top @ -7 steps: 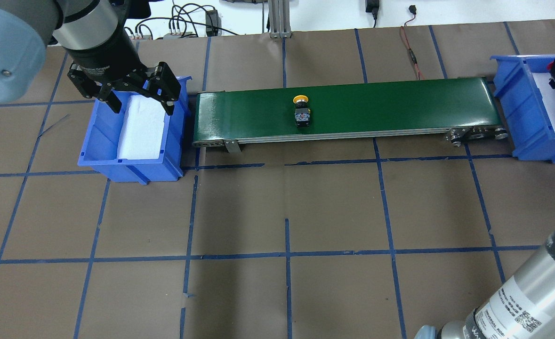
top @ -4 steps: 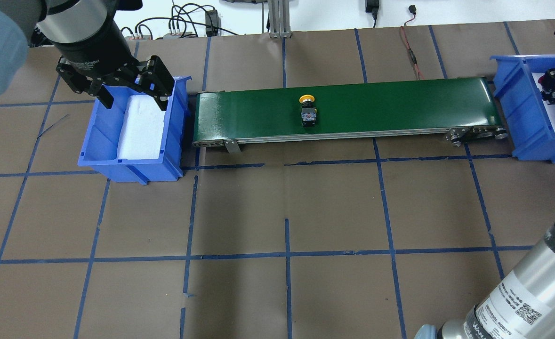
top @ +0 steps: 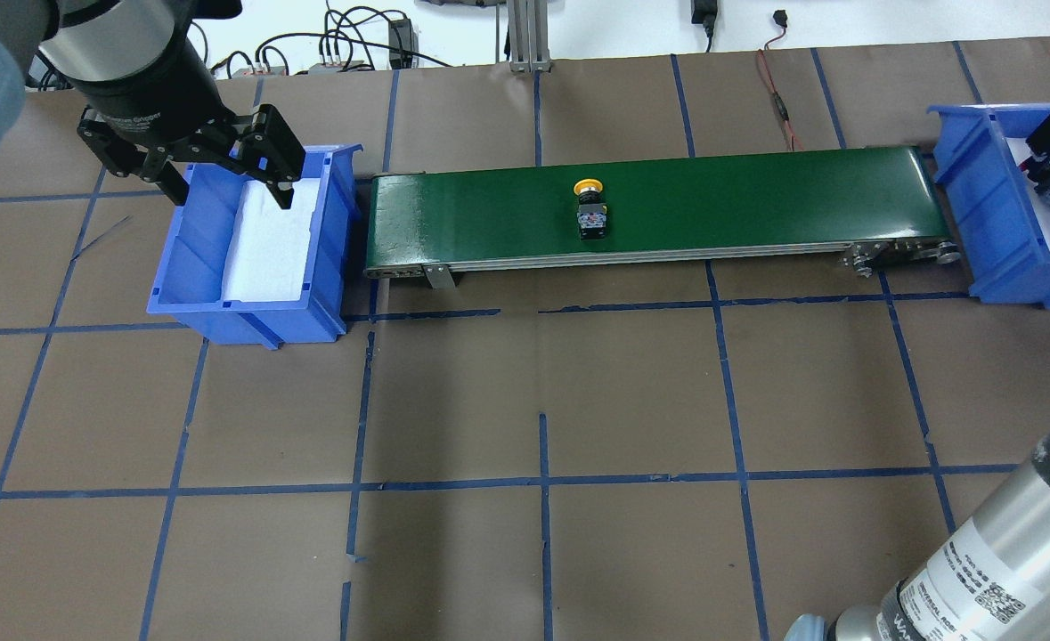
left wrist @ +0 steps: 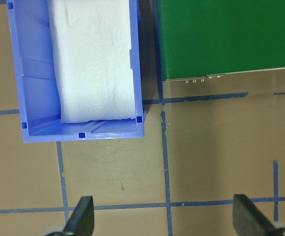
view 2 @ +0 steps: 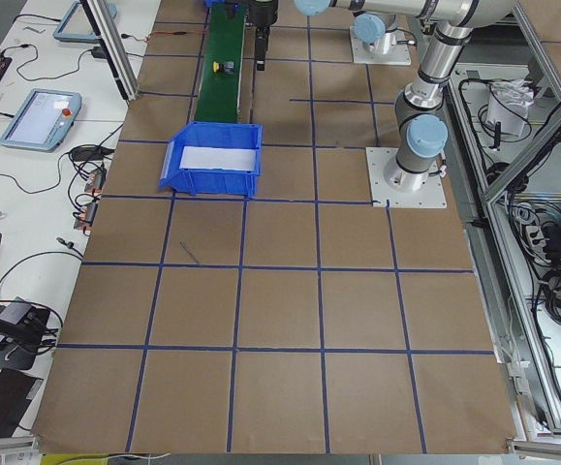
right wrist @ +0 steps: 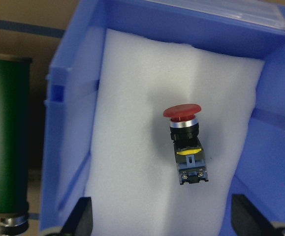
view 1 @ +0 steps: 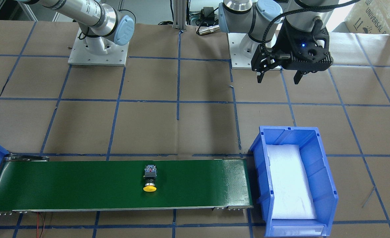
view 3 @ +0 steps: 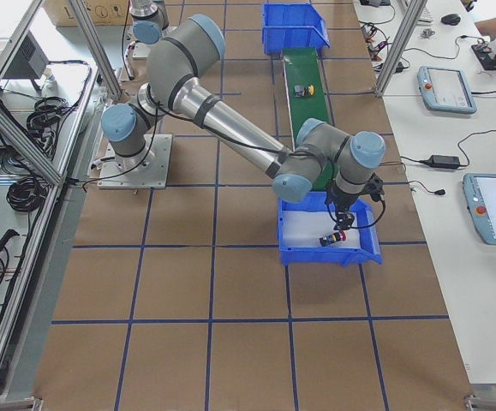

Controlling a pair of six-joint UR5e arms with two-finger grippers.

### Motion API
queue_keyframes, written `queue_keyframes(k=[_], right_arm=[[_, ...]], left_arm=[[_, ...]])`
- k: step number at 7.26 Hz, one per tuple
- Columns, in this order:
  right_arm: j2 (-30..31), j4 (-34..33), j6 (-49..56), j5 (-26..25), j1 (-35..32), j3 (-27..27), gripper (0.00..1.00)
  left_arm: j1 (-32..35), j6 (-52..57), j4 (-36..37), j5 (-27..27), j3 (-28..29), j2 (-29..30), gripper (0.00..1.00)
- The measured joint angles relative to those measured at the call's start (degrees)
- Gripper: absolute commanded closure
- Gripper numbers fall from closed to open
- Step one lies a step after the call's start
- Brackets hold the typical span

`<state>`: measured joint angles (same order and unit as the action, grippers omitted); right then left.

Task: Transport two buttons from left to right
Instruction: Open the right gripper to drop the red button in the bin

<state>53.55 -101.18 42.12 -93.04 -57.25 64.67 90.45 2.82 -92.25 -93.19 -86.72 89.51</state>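
The yellow button [top: 590, 212] lies on its side mid-way along the green conveyor belt [top: 756, 196]; it also shows in the front view [view 1: 150, 180]. The red button [right wrist: 185, 147] lies on white foam in the right blue bin [right wrist: 73, 123], and is seen from the right side too [view 3: 337, 237]. My right gripper [right wrist: 164, 221] is open and empty, hovering above the red button. My left gripper [top: 231, 191] is open and empty, above the robot-side end of the left blue bin [top: 248, 312], whose white foam is bare; it also shows in the front view [view 1: 278, 79].
The belt runs between the two bins, and its ends lie close to the bin walls. Brown paper with blue tape lines covers the table [top: 542, 401]. Cables and an aluminium post [top: 525, 36] stand at the far edge.
The yellow button has travelled a little to the right on the belt. My left gripper has drawn left, away from the belt. My right gripper has let go of the red button and risen.
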Motion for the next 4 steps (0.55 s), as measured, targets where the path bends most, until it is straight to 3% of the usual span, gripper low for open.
queue_keyframes(k=[4], right_arm=[[4.58, 5.50, -5.07, -0.24, -11.60, -0.37, 0.00]], left_arm=[[-0.03, -0.24, 0.00, -0.13, -0.21, -0.18, 0.00]])
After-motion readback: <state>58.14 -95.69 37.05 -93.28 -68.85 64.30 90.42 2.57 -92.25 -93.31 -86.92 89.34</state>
